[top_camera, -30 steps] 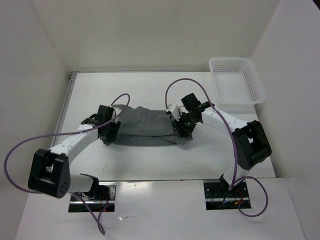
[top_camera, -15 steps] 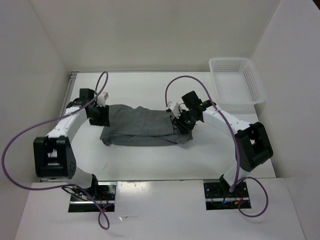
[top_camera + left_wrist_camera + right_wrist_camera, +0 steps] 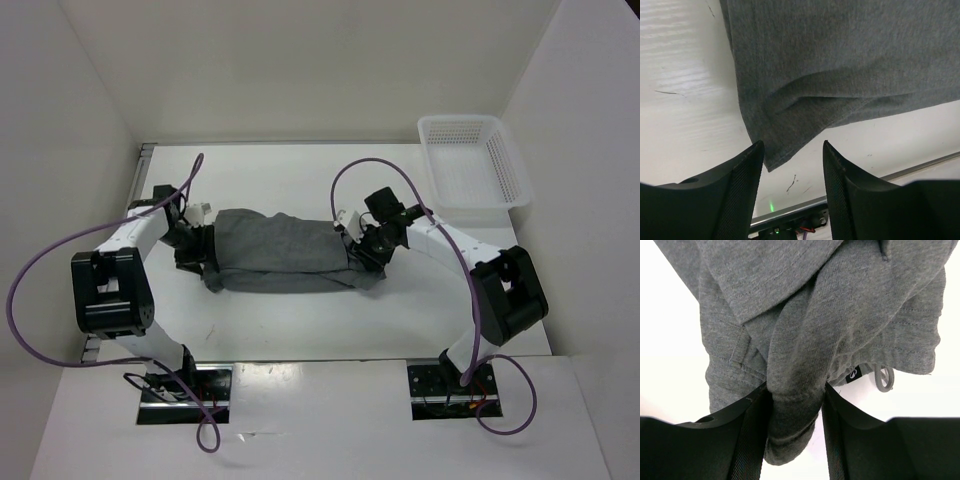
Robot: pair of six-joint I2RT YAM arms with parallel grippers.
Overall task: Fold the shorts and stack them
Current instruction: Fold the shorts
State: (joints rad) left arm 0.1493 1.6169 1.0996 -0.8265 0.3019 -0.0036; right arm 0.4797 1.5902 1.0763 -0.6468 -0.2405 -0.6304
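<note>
The grey shorts [image 3: 285, 253] lie bunched lengthwise in the middle of the table. My left gripper [image 3: 198, 244] is at their left end. In the left wrist view it [image 3: 792, 167] is open and empty, with a corner of the shorts [image 3: 790, 125] on the table just beyond the fingertips. My right gripper [image 3: 362, 250] is at the right end of the shorts. In the right wrist view it [image 3: 795, 405] is part open around a thick fold of the shorts [image 3: 805, 340] at the waistband. The drawstring loop [image 3: 883, 378] hangs beside it.
A white mesh basket [image 3: 472, 160] stands at the back right against the wall. White walls close in the table on the left, back and right. A metal rail [image 3: 920, 165] runs along the table's edge in the left wrist view.
My left gripper has turned but moved only slightly, staying at the shorts' left end. The right gripper has stayed put, still part open around the fold.
</note>
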